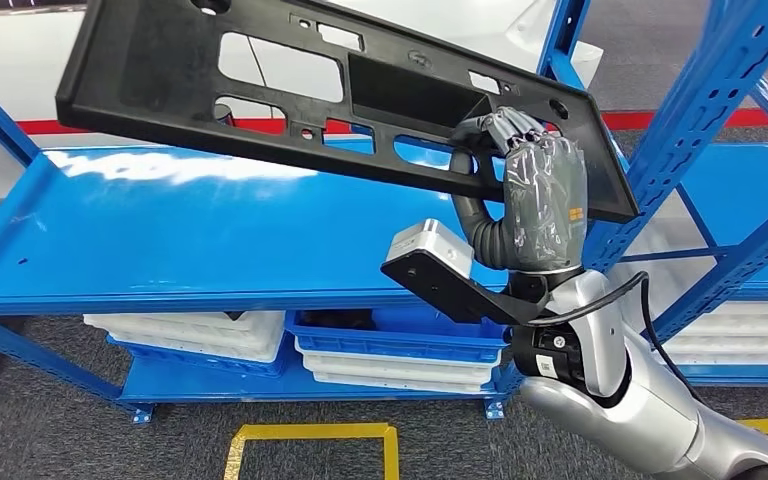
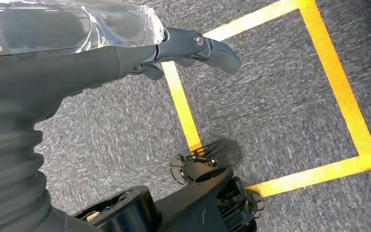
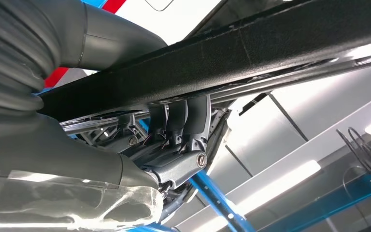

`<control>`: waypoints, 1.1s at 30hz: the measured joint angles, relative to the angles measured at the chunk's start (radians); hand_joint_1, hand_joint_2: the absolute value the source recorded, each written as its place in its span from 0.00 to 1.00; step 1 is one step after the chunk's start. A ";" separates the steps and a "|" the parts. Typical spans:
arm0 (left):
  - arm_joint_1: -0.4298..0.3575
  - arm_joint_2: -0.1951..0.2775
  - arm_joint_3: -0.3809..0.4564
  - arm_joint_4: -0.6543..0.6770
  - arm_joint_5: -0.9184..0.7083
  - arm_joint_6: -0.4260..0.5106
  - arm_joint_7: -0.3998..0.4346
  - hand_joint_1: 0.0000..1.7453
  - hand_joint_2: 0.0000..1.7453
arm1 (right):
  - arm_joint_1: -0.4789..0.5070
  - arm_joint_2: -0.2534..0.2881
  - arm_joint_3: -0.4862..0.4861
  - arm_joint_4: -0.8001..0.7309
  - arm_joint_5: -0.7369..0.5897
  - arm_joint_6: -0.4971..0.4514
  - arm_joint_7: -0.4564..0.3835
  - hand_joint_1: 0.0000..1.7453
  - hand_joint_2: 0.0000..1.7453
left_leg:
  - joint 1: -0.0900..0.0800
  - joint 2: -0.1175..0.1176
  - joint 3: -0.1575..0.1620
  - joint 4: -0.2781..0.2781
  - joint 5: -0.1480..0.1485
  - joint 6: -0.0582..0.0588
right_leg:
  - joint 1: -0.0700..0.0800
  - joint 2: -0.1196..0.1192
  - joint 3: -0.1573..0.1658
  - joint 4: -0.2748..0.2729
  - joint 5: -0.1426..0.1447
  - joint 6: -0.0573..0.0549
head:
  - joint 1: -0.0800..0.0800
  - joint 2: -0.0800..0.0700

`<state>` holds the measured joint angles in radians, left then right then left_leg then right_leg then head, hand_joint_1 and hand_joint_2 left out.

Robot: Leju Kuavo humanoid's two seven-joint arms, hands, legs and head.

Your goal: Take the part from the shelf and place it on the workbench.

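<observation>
While no brand or readable writing shows anywhere, a small orange label sits on the back of the right hand (image 1: 538, 190), its marks too small to read. That hand grips the part (image 1: 260, 100), a long, flat, matte black plastic panel with rectangular cut-outs and small round holes, near its right end; the panel is held tilted in the air above the glossy blue metal shelf (image 1: 160, 230), not touching it. From the right wrist view, the fingers (image 3: 181, 118) curl over the panel's thick, grainy edge (image 3: 270, 53), a detail the head view only hints at. Below the shelf, white trays (image 1: 195, 335) are stacked beside a blue bin (image 1: 400, 345). Over in the left wrist view, the left hand (image 2: 140, 53), wrapped in clear film, hangs above speckled grey carpet (image 2: 280, 111) marked with yellow tape (image 2: 338, 82); it holds nothing, and its fingers (image 2: 212, 48) are curled down at the tips.
</observation>
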<state>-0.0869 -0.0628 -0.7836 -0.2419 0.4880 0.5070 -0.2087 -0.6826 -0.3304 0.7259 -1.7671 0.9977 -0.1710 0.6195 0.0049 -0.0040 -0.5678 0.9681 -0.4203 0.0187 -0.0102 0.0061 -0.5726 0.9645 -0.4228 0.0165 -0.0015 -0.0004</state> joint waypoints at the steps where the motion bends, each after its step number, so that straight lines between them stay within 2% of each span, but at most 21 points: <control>1: 0.000 0.000 0.000 0.000 0.000 0.000 0.000 0.00 1.00 | 0.000 0.001 0.000 0.000 0.002 -0.001 0.000 1.00 1.00 | 0.001 0.000 -0.016 0.037 -0.024 -0.006 | -0.002 0.000 0.000 -0.002 0.002 -0.005 | -0.001 0.000; 4: 0.000 0.000 -0.001 0.000 0.001 0.000 0.000 0.00 1.00 | 0.002 0.001 0.000 0.000 0.009 -0.004 0.000 1.00 1.00 | 0.004 0.001 -0.110 0.245 -0.122 -0.018 | -0.002 -0.001 -0.004 -0.002 0.003 -0.011 | -0.004 0.000; 5: 0.000 0.000 -0.001 0.000 0.001 0.000 0.000 0.00 1.00 | 0.004 0.002 0.000 0.000 0.011 -0.005 0.000 1.00 1.00 | 0.005 0.001 -0.131 0.291 -0.135 -0.018 | 0.000 -0.001 -0.004 -0.001 0.004 -0.011 | -0.004 0.000; 6: 0.000 0.000 -0.001 0.000 0.001 0.000 0.000 0.00 1.00 | 0.005 0.002 0.000 0.000 0.012 -0.006 0.000 1.00 1.00 | 0.004 0.000 -0.133 0.297 -0.128 -0.017 | 0.001 -0.001 -0.004 -0.001 0.004 -0.011 | -0.005 0.000; 7: 0.000 0.000 -0.002 0.000 0.001 0.000 0.000 0.00 1.00 | 0.006 0.002 0.000 0.000 0.014 -0.007 0.000 1.00 1.00 | 0.003 0.000 -0.114 0.258 -0.103 -0.012 | 0.003 0.000 -0.003 -0.001 0.004 -0.011 | -0.005 0.000; 9: -0.001 0.000 -0.002 0.000 0.001 0.000 0.000 0.00 1.00 | 0.006 0.002 0.000 0.000 0.017 -0.009 0.000 1.00 1.00 | -0.004 0.000 -0.037 0.102 -0.036 0.006 | 0.005 0.000 0.000 -0.001 0.004 -0.011 | -0.004 0.000; 10: -0.002 0.001 -0.002 0.000 0.002 0.000 0.000 0.00 1.00 | 0.005 0.002 -0.001 0.000 0.018 -0.011 0.000 1.00 1.00 | -0.009 0.000 -0.006 0.036 -0.013 0.015 | 0.007 0.000 -0.001 -0.001 0.004 -0.009 | -0.004 0.000; 11: -0.003 0.001 -0.002 0.000 0.003 0.000 0.001 0.00 1.00 | 0.006 0.002 -0.001 0.000 0.018 -0.012 0.000 1.00 1.00 | -0.013 0.001 0.011 -0.004 -0.001 0.023 | 0.007 0.000 -0.002 -0.001 0.004 -0.005 | -0.004 0.000; 14: -0.004 0.001 -0.004 0.000 0.004 0.000 0.003 0.00 1.00 | 0.007 0.002 -0.001 0.000 0.019 -0.015 0.000 1.00 1.00 | -0.014 0.004 0.016 -0.024 0.008 0.031 | 0.007 0.000 -0.007 0.000 0.004 0.009 | -0.004 0.000; 16: -0.005 0.001 -0.006 0.000 0.004 0.000 0.003 0.00 1.00 | 0.006 0.001 -0.003 0.000 0.019 -0.017 0.000 1.00 1.00 | -0.007 0.006 0.020 -0.032 0.017 0.037 | 0.006 -0.001 -0.022 0.038 -0.025 0.019 | -0.002 0.000; 17: -0.006 0.001 -0.007 0.000 0.004 0.000 0.003 0.00 1.00 | 0.006 0.000 -0.003 0.000 0.020 -0.018 0.000 1.00 1.00 | -0.005 0.008 0.021 -0.034 0.020 0.040 | 0.006 -0.001 -0.044 0.089 -0.057 0.024 | -0.001 0.000; 19: -0.007 0.000 -0.009 0.000 0.005 -0.001 0.004 0.00 1.00 | 0.009 0.000 -0.003 0.001 0.022 -0.019 0.000 1.00 1.00 | -0.005 0.009 0.018 -0.034 0.022 0.044 | 0.003 -0.001 -0.106 0.232 -0.127 0.032 | 0.001 0.000; 20: -0.007 0.000 -0.011 0.000 0.005 -0.001 0.004 0.00 1.00 | 0.011 -0.001 -0.003 0.001 0.023 -0.019 0.000 1.00 1.00 | -0.004 0.010 0.016 -0.034 0.023 0.044 | 0.001 -0.001 -0.130 0.287 -0.146 0.035 | 0.001 0.000; 21: -0.007 0.000 -0.012 0.000 0.005 -0.002 0.005 0.00 1.00 | 0.013 -0.001 -0.003 0.002 0.025 -0.019 0.000 1.00 1.00 | -0.003 0.009 0.015 -0.033 0.023 0.044 | -0.001 -0.001 -0.135 0.305 -0.145 0.038 | 0.001 0.000; 22: -0.006 0.000 -0.014 0.000 0.005 -0.002 0.005 0.00 1.00 | 0.014 -0.001 -0.003 0.003 0.026 -0.019 0.000 1.00 1.00 | -0.001 0.009 0.015 -0.032 0.024 0.043 | -0.003 -0.001 -0.119 0.279 -0.125 0.040 | 0.001 0.000; 24: -0.007 0.000 -0.015 0.000 0.005 -0.002 0.006 0.00 1.00 | 0.014 -0.002 -0.003 0.004 0.028 -0.020 0.000 1.00 1.00 | 0.002 0.008 0.015 -0.027 0.023 0.038 | -0.010 -0.002 -0.041 0.133 -0.060 0.044 | 0.001 0.000; 26: -0.009 0.000 -0.016 0.000 0.005 -0.002 0.006 0.00 1.00 | 0.014 -0.002 -0.004 0.004 0.029 -0.020 0.000 1.00 1.00 | 0.000 0.006 0.009 -0.018 0.021 0.027 | -0.010 0.000 0.015 0.020 -0.024 0.039 | 0.001 0.000; 27: -0.010 0.000 -0.017 0.000 0.005 -0.002 0.006 0.00 1.00 | 0.014 -0.002 -0.004 0.004 0.029 -0.021 0.000 1.00 1.00 | -0.002 0.006 0.006 -0.016 0.022 0.021 | -0.008 0.001 0.021 0.003 -0.021 0.033 | 0.001 0.000; 30: -0.010 0.000 -0.018 0.000 0.005 -0.002 0.006 0.00 1.00 | 0.013 -0.003 -0.005 0.004 0.030 -0.022 0.000 1.00 1.00 | 0.002 0.006 -0.004 -0.009 0.018 0.003 | -0.006 0.001 0.013 0.000 -0.009 0.011 | 0.000 0.000; 31: -0.011 0.000 -0.018 0.000 0.005 -0.002 0.006 0.00 1.00 | 0.012 -0.003 -0.005 0.004 0.030 -0.022 0.000 1.00 1.00 | 0.004 0.005 -0.014 0.015 -0.001 -0.002 | -0.008 0.001 0.011 -0.002 -0.004 0.003 | 0.000 0.000; 33: -0.011 0.000 -0.019 0.000 0.005 -0.004 0.007 0.00 1.00 | 0.011 -0.002 -0.005 0.004 0.030 -0.023 -0.001 1.00 1.00 | 0.008 0.005 -0.060 0.128 -0.073 -0.013 | -0.010 -0.001 0.003 -0.003 0.003 -0.006 | -0.002 0.000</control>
<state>-0.0980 -0.0627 -0.8026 -0.2419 0.4930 0.5030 -0.2014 -0.6716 -0.3325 0.7207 -1.7632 1.0281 -0.1942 0.6189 0.0130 0.0013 -0.6274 1.0961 -0.4929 0.0058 -0.0199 0.0053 -0.5697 0.9610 -0.4196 0.0106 -0.0037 -0.0003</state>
